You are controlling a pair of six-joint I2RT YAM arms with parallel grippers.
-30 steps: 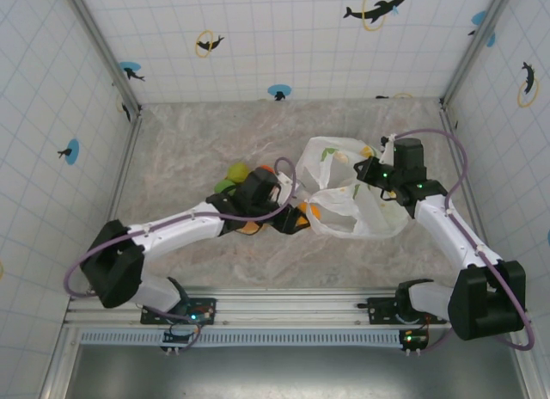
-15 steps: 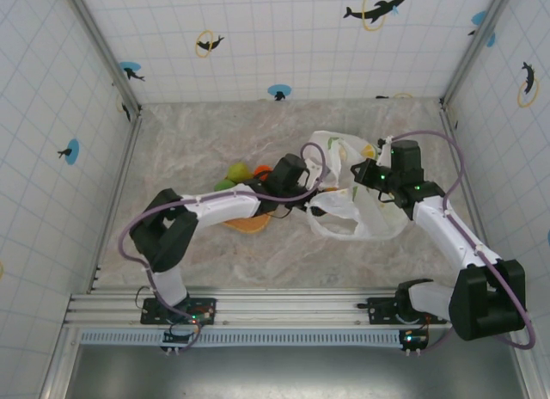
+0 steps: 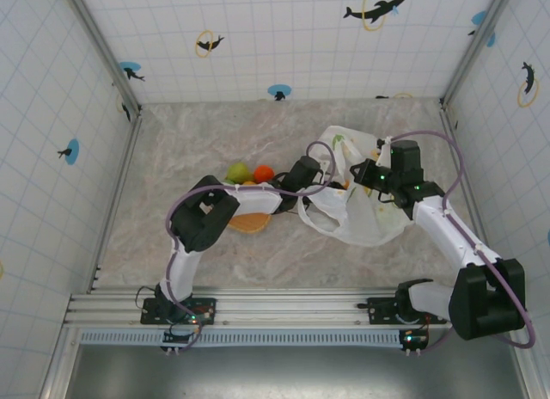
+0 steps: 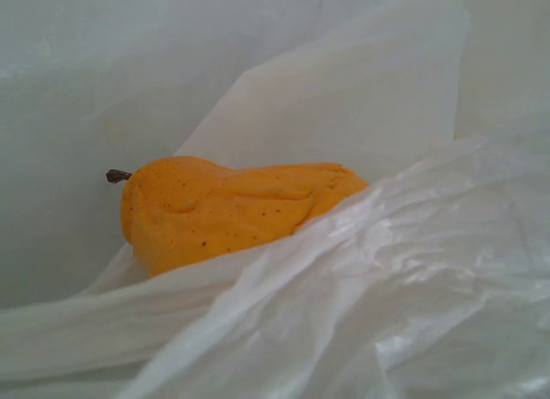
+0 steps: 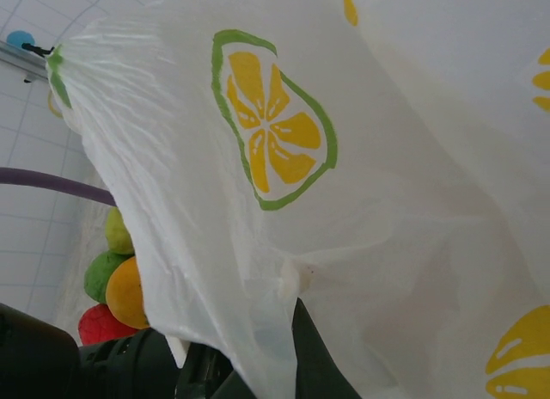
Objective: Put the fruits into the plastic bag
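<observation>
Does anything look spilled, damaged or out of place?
Nothing stands out. The plastic bag is crumpled; an orange pear lies on its side among its folds. A yellow-green fruit and a red fruit sit near the mat.

- The left gripper [image 3: 308, 180] has its tips hidden inside the bag [image 3: 365, 223].
- A fold of the bag hides the bottom of the pear [image 4: 232, 211].
- The left arm [image 3: 258, 197] covers most of the mat [image 3: 249, 223].

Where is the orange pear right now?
The pear lies left of centre in the left wrist view, stem pointing left, nestled in white folds of the bag.
</observation>
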